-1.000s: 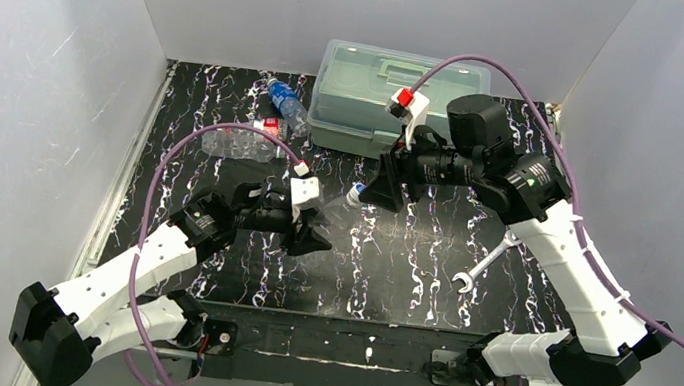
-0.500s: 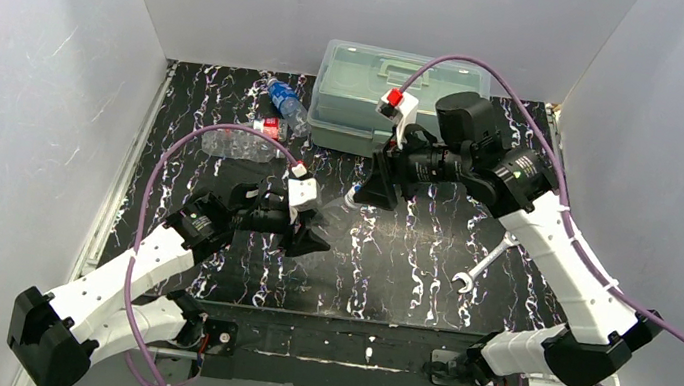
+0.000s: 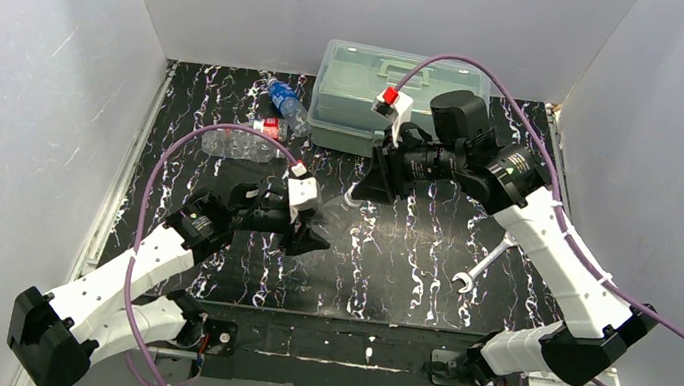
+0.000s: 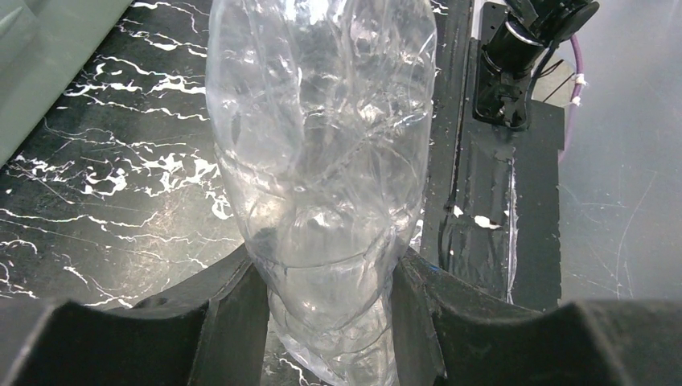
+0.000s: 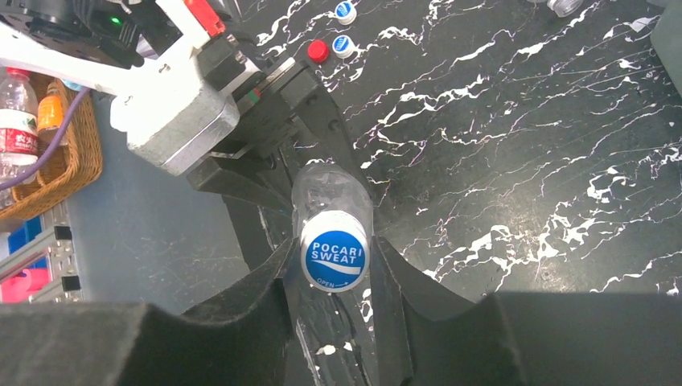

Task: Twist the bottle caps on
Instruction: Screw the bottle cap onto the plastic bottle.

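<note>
My left gripper (image 4: 330, 314) is shut on a plain clear bottle (image 4: 322, 145) and holds it above the table's middle, neck pointing right (image 3: 331, 210). A blue and white bottle cap (image 5: 334, 256) sits on that neck. My right gripper (image 5: 334, 277) is shut on the cap, one finger pressed to each side. Loose on the table lie a red cap (image 5: 318, 51) and two blue caps (image 5: 343, 45) (image 5: 345, 10). A blue-label bottle (image 3: 282, 99) and a red-label bottle (image 3: 246, 142) lie at the back left.
A large translucent lidded box (image 3: 372, 96) stands at the back centre, just behind my right wrist. A silver wrench (image 3: 481, 268) lies on the marbled black table (image 3: 388, 270) at the right. A wicker basket (image 5: 56, 153) with drinks sits off the table.
My right gripper has closed onto the cap on the held bottle and shifted slightly left and back. The left arm and its bottle have barely moved.
</note>
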You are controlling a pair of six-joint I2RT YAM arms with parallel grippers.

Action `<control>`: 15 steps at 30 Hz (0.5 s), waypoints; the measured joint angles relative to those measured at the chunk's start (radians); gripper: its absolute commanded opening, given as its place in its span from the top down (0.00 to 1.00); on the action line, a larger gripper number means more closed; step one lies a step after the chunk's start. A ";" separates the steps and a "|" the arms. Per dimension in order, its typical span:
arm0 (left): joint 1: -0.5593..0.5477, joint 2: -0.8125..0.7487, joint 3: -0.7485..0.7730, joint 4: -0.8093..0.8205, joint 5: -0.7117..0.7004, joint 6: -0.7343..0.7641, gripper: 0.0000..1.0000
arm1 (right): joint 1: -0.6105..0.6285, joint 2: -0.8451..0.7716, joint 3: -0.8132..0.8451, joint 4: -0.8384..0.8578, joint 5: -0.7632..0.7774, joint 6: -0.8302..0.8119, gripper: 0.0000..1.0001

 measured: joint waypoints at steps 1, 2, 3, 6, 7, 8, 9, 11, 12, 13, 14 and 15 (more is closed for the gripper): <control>0.000 -0.001 0.000 0.001 -0.005 0.000 1.00 | 0.000 0.001 0.000 0.001 0.001 0.001 0.64; 0.000 -0.001 0.000 0.003 -0.013 -0.001 1.00 | 0.000 0.003 0.000 0.001 0.001 0.003 0.65; 0.000 -0.001 0.000 0.004 -0.027 -0.001 1.00 | 0.000 0.005 0.000 0.003 0.002 0.005 0.66; 0.000 -0.001 0.000 0.003 -0.073 -0.002 1.00 | -0.002 0.017 0.000 0.017 0.019 0.020 0.68; 0.000 0.000 0.000 0.004 -0.096 -0.001 1.00 | -0.003 0.022 0.000 0.023 0.030 0.025 0.70; -0.001 0.003 0.001 0.004 -0.117 0.000 1.00 | -0.003 0.026 0.001 0.026 0.040 0.030 0.71; -0.002 0.008 0.004 0.002 -0.141 0.002 1.00 | -0.003 0.033 0.002 0.031 0.055 0.039 0.72; -0.002 0.023 0.013 0.001 -0.185 0.008 1.00 | -0.007 0.052 0.013 0.032 0.090 0.064 0.74; -0.003 0.034 0.019 0.003 -0.211 0.013 1.00 | -0.009 0.063 0.022 0.032 0.108 0.077 0.75; -0.003 0.048 0.030 0.003 -0.243 0.018 1.00 | -0.010 0.080 0.038 0.028 0.136 0.097 0.76; -0.003 0.058 0.036 0.003 -0.266 0.021 1.00 | -0.011 0.097 0.054 0.026 0.161 0.114 0.76; -0.003 0.071 0.045 0.002 -0.293 0.023 1.00 | -0.013 0.112 0.068 0.024 0.183 0.131 0.76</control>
